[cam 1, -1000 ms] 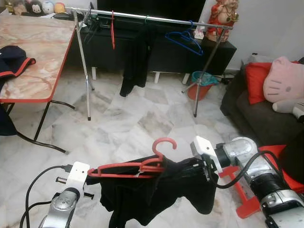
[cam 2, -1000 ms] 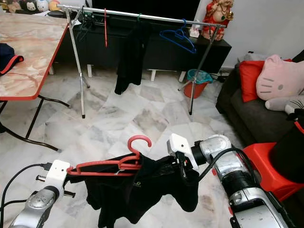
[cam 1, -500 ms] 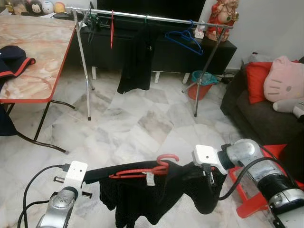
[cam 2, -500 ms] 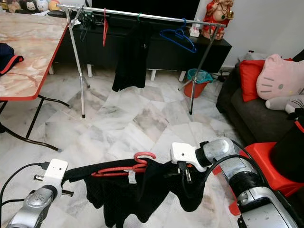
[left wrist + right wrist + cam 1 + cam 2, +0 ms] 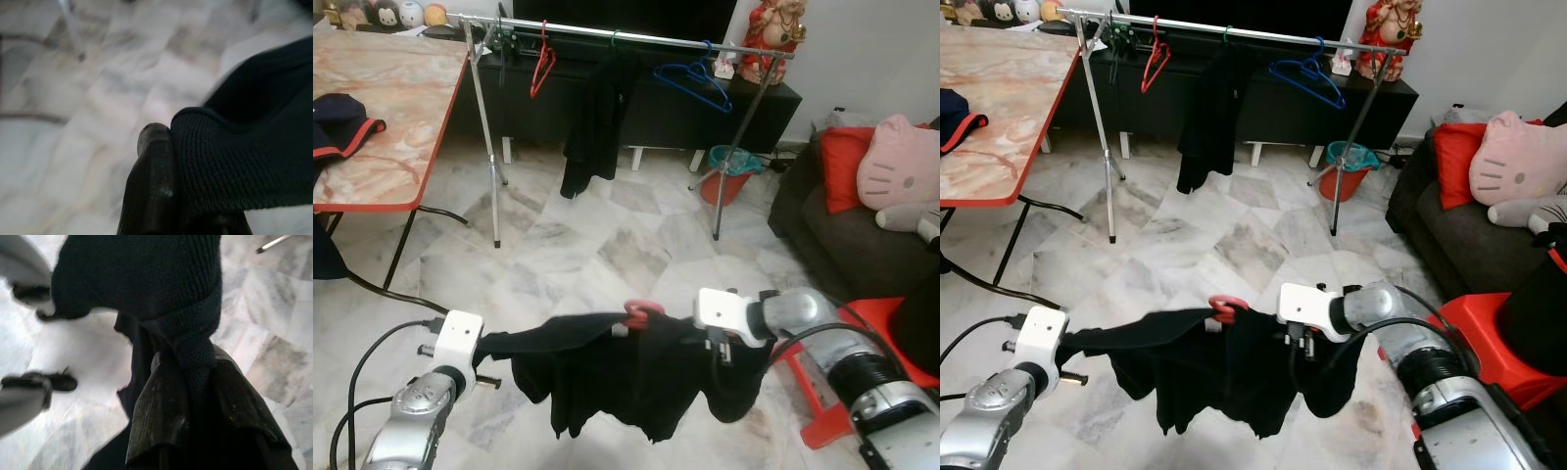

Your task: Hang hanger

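Change: red hanger (image 5: 642,313) now mostly hidden inside black garment (image 5: 626,377), hook alone showing | I keep left end effector (image 5: 168,161) and right end effector (image 5: 188,377) pinching its shoulders | clothes rail (image 5: 636,37) well apart; hanging remains.

Marble-tile floor (image 5: 607,255) serves as reference. At its left edge stands a red-rimmed marble-top folding table (image 5: 382,108). At its right edge, a dark sofa (image 5: 842,245) carries a red cushion (image 5: 842,166) and a pink cat-face plush (image 5: 899,166). An orange bucket (image 5: 732,174) stands at the far side.
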Robot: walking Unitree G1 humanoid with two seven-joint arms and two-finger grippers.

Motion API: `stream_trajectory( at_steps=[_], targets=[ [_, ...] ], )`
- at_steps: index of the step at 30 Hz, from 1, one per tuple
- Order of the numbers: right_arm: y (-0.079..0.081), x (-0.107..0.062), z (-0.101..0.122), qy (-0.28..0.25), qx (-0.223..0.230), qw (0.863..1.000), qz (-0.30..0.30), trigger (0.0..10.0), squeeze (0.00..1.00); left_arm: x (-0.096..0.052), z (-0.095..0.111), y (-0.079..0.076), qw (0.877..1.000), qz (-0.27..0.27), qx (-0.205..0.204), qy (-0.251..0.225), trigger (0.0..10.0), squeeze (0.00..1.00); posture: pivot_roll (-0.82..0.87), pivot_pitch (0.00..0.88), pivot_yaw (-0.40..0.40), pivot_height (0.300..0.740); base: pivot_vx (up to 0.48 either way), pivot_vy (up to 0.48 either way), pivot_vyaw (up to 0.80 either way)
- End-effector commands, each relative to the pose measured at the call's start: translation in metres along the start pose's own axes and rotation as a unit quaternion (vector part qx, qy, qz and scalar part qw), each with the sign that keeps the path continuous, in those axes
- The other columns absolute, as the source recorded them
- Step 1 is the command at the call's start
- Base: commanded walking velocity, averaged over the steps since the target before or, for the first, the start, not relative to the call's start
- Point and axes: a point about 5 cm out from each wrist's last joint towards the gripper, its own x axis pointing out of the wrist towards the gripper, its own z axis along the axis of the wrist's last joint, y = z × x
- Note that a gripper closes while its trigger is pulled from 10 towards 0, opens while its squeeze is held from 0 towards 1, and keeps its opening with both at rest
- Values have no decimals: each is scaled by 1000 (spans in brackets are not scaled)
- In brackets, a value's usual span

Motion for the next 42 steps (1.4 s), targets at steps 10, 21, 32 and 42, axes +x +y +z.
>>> stream_trajectory(
  at_steps=[10, 21, 32, 42],
  targets=[
    [-6, 33, 32, -19, 56, 995, -80, 10000, 0, -17, 60, -48, 971, -209, -23, -114, 10000, 0, 146, 28, -178, 740, 0, 0, 0],
    [-11, 63, 71, -89, 164, 960, -210, 10000, 0, -31, 66, -69, 948, -302, 5, -104, 10000, 0, 179, 3, -170, 740, 0, 0, 0],
    [-5, 77, 104, -181, 227, 929, -231, 10000, 0, -16, 43, -54, 976, -204, 62, -35, 10000, 0, 190, 0, -160, 740, 0, 0, 0],
    [5, 84, 94, -151, 231, 934, -229, 10000, 0, -5, 48, -32, 990, -93, 83, -65, 10000, 161, 188, 0, -148, 740, 0, 0, 0]
  ],
)
